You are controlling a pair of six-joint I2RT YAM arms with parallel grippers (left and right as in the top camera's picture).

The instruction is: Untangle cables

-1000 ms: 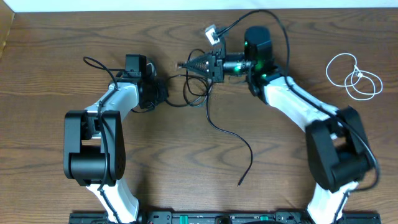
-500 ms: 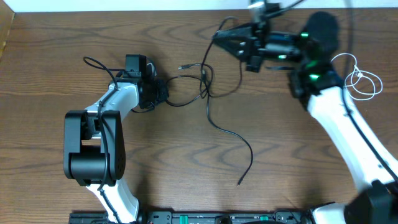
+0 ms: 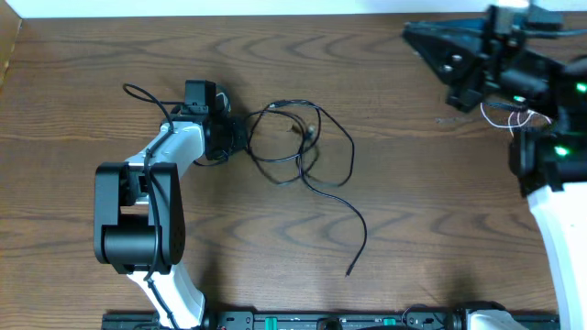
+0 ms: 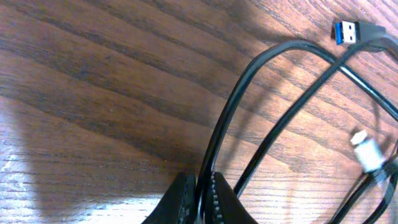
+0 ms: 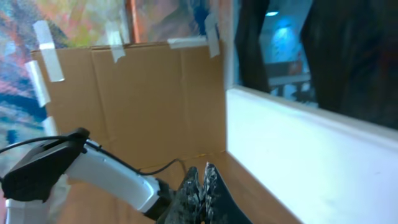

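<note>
The black cable (image 3: 312, 156) lies in loose loops on the wooden table, its free end trailing toward the front (image 3: 348, 270). My left gripper (image 3: 240, 137) is shut on one strand at the cable's left side; in the left wrist view that strand (image 4: 249, 112) runs up from between the closed fingertips (image 4: 202, 186), with a blue-tipped plug (image 4: 347, 31) at the top right. My right gripper (image 3: 410, 32) is raised at the back right, shut with nothing in it (image 5: 200, 174). The white cable (image 3: 495, 110) shows only partly beneath the right arm.
The right wrist view looks across at a cardboard panel (image 5: 143, 99) and a white wall (image 5: 311, 155), with the left arm (image 5: 93, 171) below. The left arm's own black wire (image 3: 138, 92) curls at the back left.
The right arm swung up and far to the right, away from the tangle. The black cable's lifted loop dropped back onto the table and spread out. The left gripper stayed put.
</note>
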